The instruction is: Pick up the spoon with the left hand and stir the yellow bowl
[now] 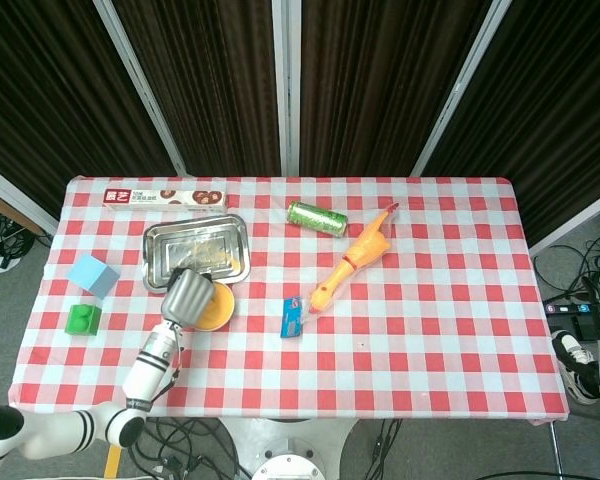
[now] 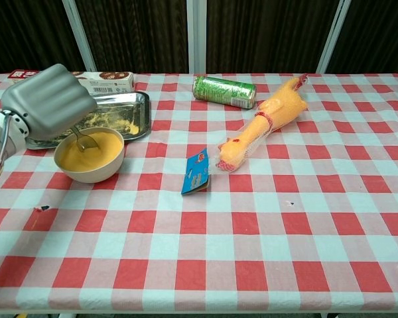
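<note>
Spoon (image 2: 85, 141) is clamped in the left hand (image 2: 50, 101), tip dipped in the yellow bowl (image 2: 89, 157) at centre left, so pickup looks done and stirring remains.

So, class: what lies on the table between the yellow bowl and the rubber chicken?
A small blue packet lies between the yellow bowl and the rubber chicken, clearest in the chest view.

The left hand (image 2: 50, 101) hides the spoon (image 2: 84, 141) handle, and the right hand shows only partly at the head view's right edge.
</note>
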Robot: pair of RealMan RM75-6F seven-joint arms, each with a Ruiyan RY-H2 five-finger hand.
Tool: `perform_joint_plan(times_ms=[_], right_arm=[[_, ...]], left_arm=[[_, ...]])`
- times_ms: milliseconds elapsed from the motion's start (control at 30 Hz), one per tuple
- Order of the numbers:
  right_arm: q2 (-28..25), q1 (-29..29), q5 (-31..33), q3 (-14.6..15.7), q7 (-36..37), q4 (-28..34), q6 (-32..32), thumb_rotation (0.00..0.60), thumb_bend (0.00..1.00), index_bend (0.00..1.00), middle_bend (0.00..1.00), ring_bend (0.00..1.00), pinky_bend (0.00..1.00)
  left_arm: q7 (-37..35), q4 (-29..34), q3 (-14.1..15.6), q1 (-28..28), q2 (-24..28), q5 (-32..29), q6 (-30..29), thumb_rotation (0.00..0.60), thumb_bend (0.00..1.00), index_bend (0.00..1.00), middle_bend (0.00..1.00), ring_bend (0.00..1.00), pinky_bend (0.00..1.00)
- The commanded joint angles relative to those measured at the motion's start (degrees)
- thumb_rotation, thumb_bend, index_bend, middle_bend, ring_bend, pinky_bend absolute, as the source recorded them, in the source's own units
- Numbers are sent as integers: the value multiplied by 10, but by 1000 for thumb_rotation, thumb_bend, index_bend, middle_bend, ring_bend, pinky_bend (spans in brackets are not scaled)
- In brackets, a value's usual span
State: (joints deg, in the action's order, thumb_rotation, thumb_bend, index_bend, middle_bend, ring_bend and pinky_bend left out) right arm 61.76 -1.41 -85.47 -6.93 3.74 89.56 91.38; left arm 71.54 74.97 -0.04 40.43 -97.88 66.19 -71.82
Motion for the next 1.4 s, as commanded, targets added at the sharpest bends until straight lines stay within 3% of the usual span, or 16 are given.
perform_joint_plan(times_ms=[33, 400, 733, 1133, 1400], right_arm=[[0, 0, 0, 0, 0, 0, 0, 600, 148, 68, 270, 40, 164], [0, 1, -3, 1, -2, 4, 3, 600, 148, 68, 270, 40, 167], [-1, 1, -4, 0, -2, 4, 5, 600, 148, 68, 270, 40, 168], [0, 1, -4, 0, 0, 1, 4, 600, 148, 68, 271, 40, 168], [0, 3, -4, 0, 1, 1, 6, 600, 148, 68, 271, 40, 169]], left_arm=[[-27, 16, -11, -4, 6, -14, 19, 600, 382, 724, 935, 915, 972], [-125, 105, -58, -3, 75, -104, 97, 600, 383, 726, 935, 915, 972], [-190, 150, -75, -1, 129, -133, 110, 600, 383, 727, 934, 914, 972], [-179, 183, -62, 17, 154, -166, 115, 600, 383, 727, 934, 914, 972], [-53, 122, -6, 19, 91, -77, 6, 600, 383, 726, 934, 915, 972]])
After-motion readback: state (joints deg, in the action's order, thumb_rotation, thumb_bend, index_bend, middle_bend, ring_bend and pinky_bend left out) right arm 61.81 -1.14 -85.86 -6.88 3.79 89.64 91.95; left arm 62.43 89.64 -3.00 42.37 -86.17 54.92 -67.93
